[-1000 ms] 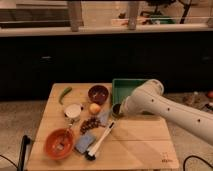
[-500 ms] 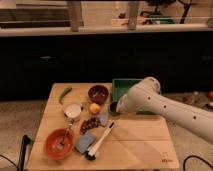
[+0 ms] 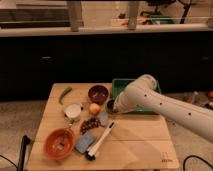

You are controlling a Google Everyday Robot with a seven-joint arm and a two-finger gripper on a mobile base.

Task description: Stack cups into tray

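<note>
A small dark cup (image 3: 110, 106) sits at the left tip of my white arm, just off the front left corner of the green tray (image 3: 119, 85). My gripper (image 3: 115, 106) is right at this cup, mostly hidden behind the arm's wrist. I cannot tell whether the cup is held or resting on the table. The arm comes in from the right and covers most of the tray, so its inside is hidden.
On the wooden table (image 3: 140, 145) are a maroon bowl (image 3: 98, 93), an apple (image 3: 94, 108), a white cup (image 3: 73, 111), a green pepper (image 3: 65, 93), grapes (image 3: 90, 123), a brush (image 3: 100, 141), a blue sponge (image 3: 85, 142) and an orange bowl (image 3: 59, 143).
The arm's tip and the dark cup at it have shifted slightly left and back. The other objects have not moved.
</note>
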